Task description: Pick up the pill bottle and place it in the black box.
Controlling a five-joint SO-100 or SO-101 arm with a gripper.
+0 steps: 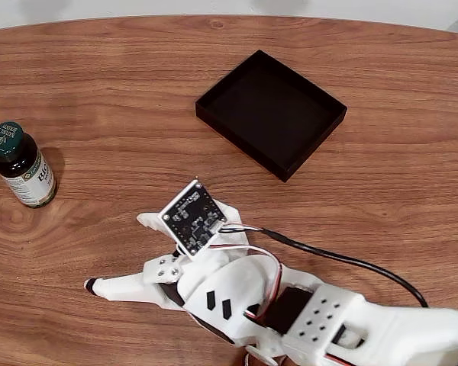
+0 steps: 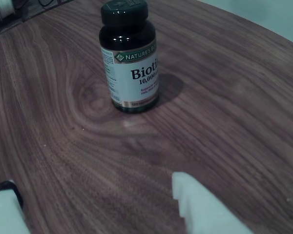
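Right now the pill bottle stands upright near the left edge of the wooden table in the fixed view, its dark green cap on and its white-and-green label facing down-right. It casts a small shadow to its right. Nothing touches it.

Well apart from it, the gripper hangs low over the table toward the bottom middle of that view, pointing left toward the bottle's side of the table. Its white fingers are spread: one long finger with a dark tip reaches left, and the other finger sits higher up in the picture, with bare wood between them. Nothing is held. A small circuit board is mounted on top of the wrist, and a black cable trails off to the right along the white arm.

Seen from the wrist view, the bottle stands ahead at the top middle, upright, label toward the camera. The two fingers show at the bottom corners, the dark-tipped one at left and the other at right, with a wide stretch of table between them and the bottle.

Over to the upper right of the gripper in the fixed view lies the black box, turned at an angle, far from the bottle.
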